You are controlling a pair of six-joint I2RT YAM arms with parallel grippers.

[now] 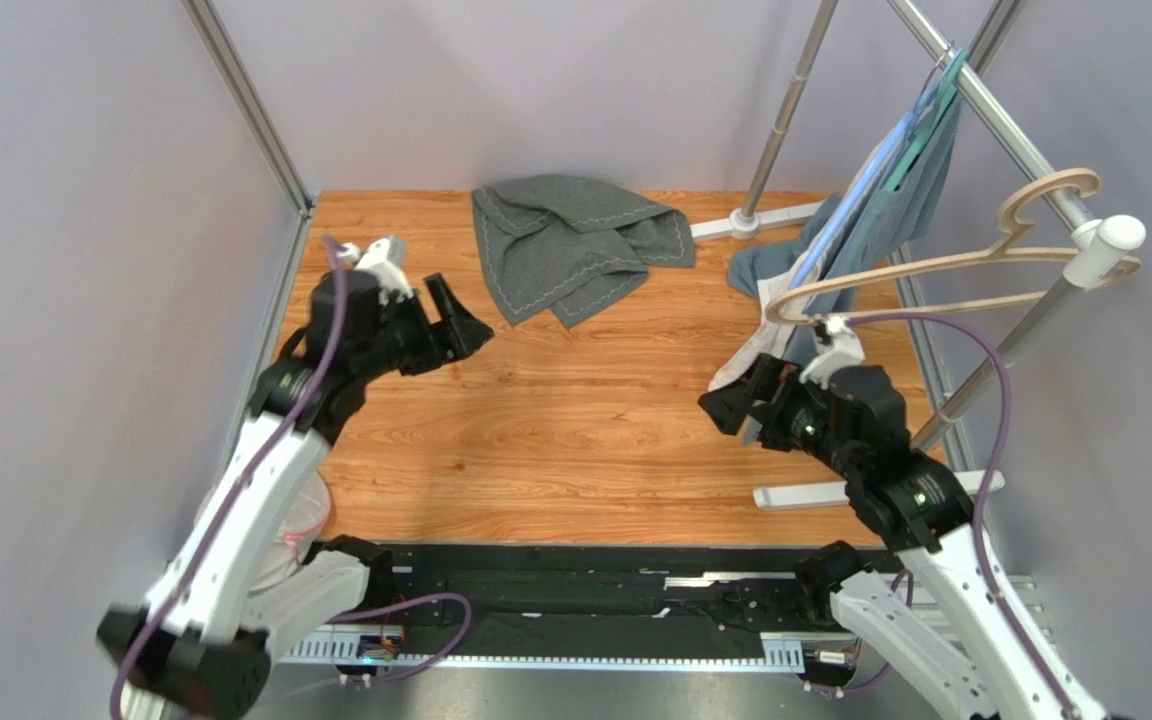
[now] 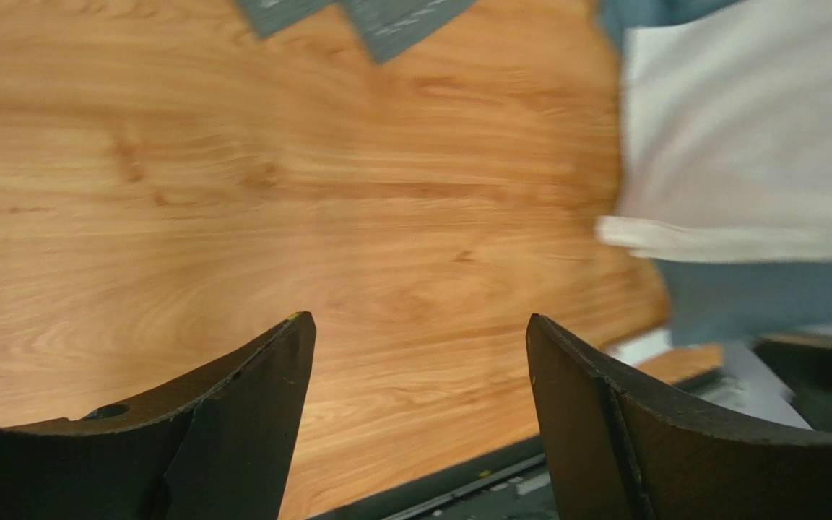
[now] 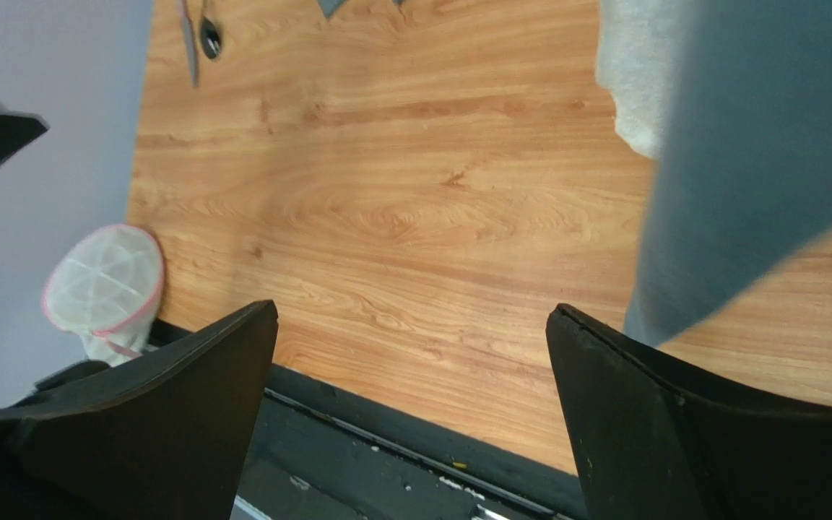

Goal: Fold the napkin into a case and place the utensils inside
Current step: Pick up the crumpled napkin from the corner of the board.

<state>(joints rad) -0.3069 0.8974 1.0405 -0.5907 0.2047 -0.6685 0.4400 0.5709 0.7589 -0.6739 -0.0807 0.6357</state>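
Observation:
The napkin [image 1: 575,240], a dark grey cloth with pale stitching, lies rumpled in a loose heap at the back middle of the wooden table; no case shape shows. Two of its corners show at the top of the left wrist view [image 2: 388,20]. The utensils appear only in the right wrist view, at the far left of the table: a slim knife [image 3: 188,43] beside a black spoon [image 3: 210,38]. My left gripper [image 1: 455,323] [image 2: 418,319] hovers open and empty, left of the napkin. My right gripper [image 1: 725,405] [image 3: 412,308] hangs open and empty at the right.
A teal-grey garment [image 1: 898,180] [image 3: 757,141] hangs from a metal rack [image 1: 988,113] at the right, with a wooden hanger [image 1: 988,255] close to my right arm. A white mesh pouch with a pink rim [image 3: 106,287] sits at the table's left edge.

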